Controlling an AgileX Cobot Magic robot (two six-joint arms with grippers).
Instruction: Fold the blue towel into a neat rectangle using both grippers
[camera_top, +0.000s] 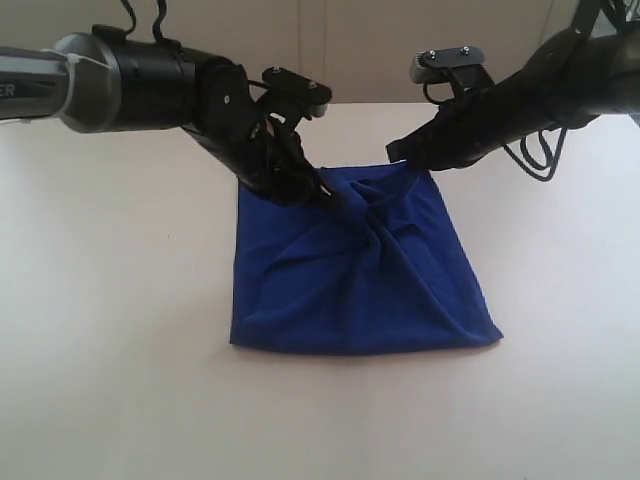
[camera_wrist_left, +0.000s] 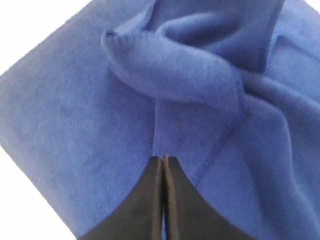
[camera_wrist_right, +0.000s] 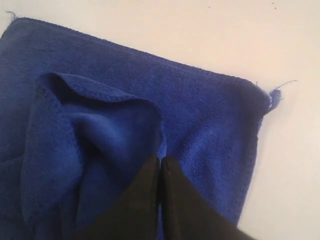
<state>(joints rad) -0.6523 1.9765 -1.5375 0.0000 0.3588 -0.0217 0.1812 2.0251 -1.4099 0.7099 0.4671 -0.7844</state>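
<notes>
The towel lies rumpled on the table, its near edge flat and its far edge drawn into creases. The left hand is clamped on a fold in from the far edge. The right hand is pinched together on a raised fold near the far-right corner. A loose thread trails from one corner.
</notes>
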